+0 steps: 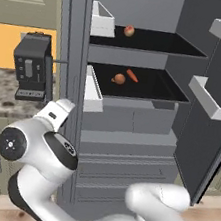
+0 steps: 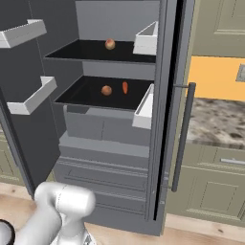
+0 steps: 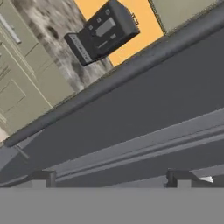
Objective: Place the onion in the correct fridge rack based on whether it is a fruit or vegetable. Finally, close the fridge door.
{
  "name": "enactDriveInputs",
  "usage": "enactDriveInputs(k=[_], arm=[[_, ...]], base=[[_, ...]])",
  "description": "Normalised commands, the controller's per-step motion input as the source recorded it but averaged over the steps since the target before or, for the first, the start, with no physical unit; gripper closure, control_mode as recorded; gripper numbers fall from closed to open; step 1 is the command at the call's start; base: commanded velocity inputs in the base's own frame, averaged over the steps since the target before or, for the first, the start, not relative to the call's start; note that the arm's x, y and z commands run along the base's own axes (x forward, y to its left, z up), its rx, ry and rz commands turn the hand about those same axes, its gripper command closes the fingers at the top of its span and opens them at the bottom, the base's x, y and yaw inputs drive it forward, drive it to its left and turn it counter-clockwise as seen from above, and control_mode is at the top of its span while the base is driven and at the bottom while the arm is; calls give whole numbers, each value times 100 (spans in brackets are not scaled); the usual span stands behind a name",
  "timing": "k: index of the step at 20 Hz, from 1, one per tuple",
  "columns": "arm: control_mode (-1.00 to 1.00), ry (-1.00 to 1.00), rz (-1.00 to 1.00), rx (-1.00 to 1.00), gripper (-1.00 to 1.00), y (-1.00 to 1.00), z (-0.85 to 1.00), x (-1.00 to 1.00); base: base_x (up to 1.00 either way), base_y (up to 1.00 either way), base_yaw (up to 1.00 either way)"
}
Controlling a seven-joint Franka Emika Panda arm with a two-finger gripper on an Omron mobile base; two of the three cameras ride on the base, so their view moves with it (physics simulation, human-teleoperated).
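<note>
Onion (image 1: 119,78) sits on the lower rack (image 1: 170,94) at centre frame in the left base view, just beside a carrot (image 1: 132,75) — apart from our gripper (image 3: 111,177). An apple (image 1: 129,31) rests on the upper rack (image 1: 183,45). The fridge door (image 1: 206,143) stands open at right. In the hand view, we see our fingertips (image 3: 41,178) spread wide at the bottom, empty — a coffee machine (image 3: 103,30) at upper centre.
</note>
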Motion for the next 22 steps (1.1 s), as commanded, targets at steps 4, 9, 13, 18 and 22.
enactDriveInputs(k=[4, 9, 13, 18, 22], arm=[[-100, 0, 6, -20, -100, 99, -41, 80], [-100, 0, 1, -18, -100, 72, -39, 81], [-100, 1, 0, -15, -100, 24, -34, 79], [-100, 0, 0, -10, -100, -8, -23, 58], [-100, 0, 0, -3, -100, -55, -6, 20]], base=[[0, 0, 0], [0, 0, 0], [0, 0, 0], [0, 0, 0], [0, 0, 0]])
